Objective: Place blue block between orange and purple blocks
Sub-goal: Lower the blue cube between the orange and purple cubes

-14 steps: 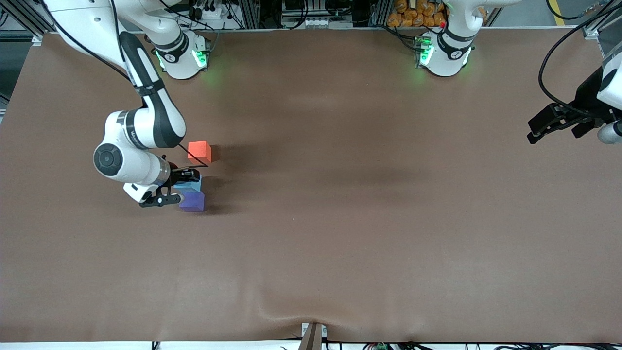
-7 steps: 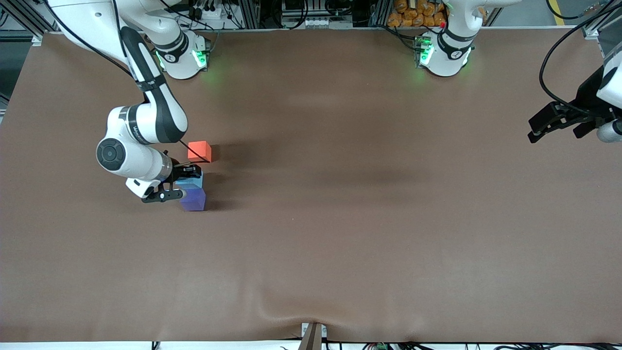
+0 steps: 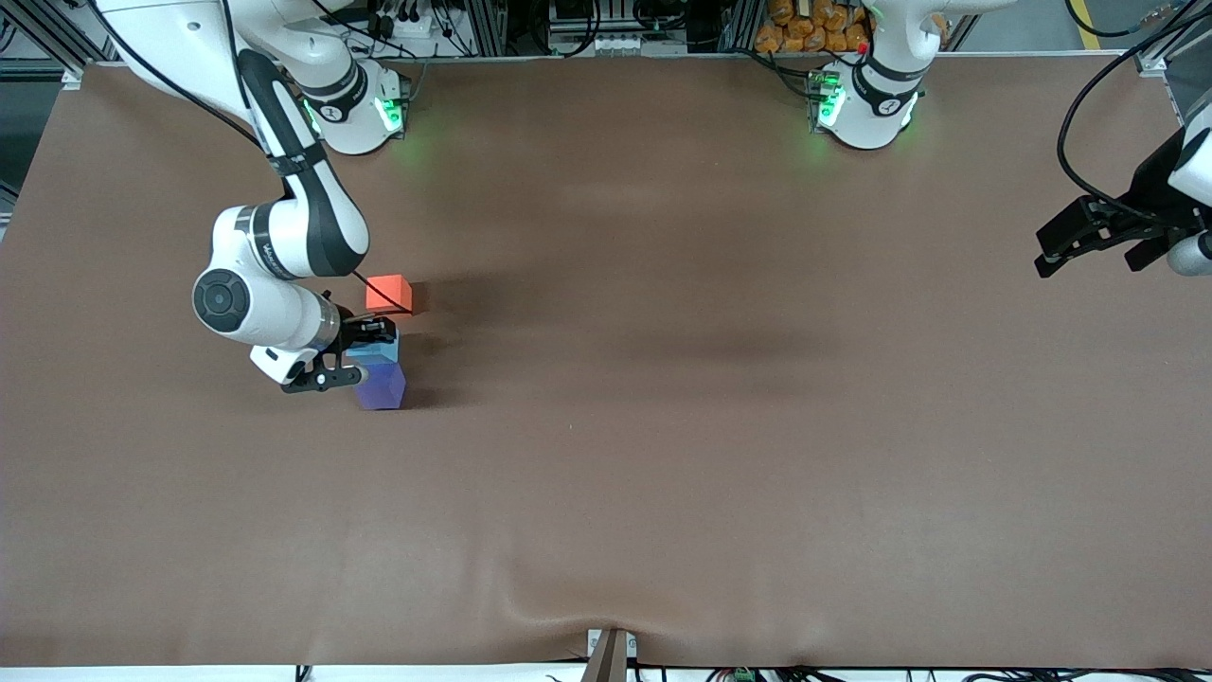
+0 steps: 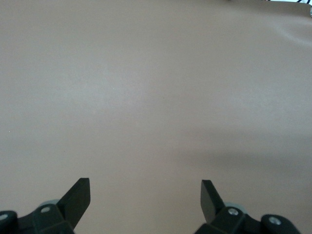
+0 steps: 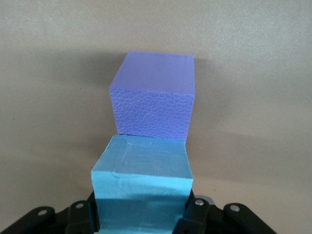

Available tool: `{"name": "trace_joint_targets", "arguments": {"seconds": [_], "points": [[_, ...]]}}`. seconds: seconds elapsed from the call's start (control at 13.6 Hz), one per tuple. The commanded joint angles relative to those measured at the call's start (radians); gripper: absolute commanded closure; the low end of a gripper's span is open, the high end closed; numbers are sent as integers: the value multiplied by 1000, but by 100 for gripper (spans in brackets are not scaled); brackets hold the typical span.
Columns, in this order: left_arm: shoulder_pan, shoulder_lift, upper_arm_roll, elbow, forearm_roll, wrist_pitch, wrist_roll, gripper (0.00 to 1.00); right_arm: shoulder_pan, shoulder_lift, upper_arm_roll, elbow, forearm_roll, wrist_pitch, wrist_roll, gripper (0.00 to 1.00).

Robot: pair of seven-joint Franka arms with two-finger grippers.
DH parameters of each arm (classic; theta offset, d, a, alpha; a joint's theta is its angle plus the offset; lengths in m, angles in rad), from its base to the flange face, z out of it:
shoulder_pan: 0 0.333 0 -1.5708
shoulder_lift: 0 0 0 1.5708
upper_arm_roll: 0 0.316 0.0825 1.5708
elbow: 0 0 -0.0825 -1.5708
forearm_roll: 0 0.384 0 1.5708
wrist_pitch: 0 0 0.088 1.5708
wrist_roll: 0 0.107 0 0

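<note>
The blue block [image 3: 377, 352] sits between the fingers of my right gripper [image 3: 352, 356], which is shut on it low at the table. In the right wrist view the blue block [image 5: 141, 178] touches the purple block [image 5: 153, 100]. In the front view the purple block [image 3: 382, 386] lies just nearer the camera than the blue one and stands slightly turned. The orange block [image 3: 389, 294] lies just farther from the camera, a small gap from the blue block. My left gripper [image 3: 1053, 254] waits open and empty at the left arm's end of the table; it also shows in the left wrist view [image 4: 145, 195].
The brown table cover [image 3: 663, 426] spreads wide toward the left arm's end. A black cable [image 3: 379, 301] from the right arm runs across the orange block. The left wrist view shows only bare cover [image 4: 156, 97].
My right gripper has shifted a little toward the left arm's end with the blue block. The purple block has been nudged the same way and turned slightly.
</note>
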Motion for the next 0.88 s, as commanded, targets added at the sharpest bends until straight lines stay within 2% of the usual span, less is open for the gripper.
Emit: {"name": "trace_joint_targets", "arguments": {"seconds": [0.0, 0.81], "points": [[18, -8, -4, 10, -9, 7, 21, 0, -7, -25, 4, -40, 11, 9, -5, 78], [17, 3, -4, 11, -9, 7, 21, 0, 5, 53, 7, -47, 11, 66, -2, 74]]}}
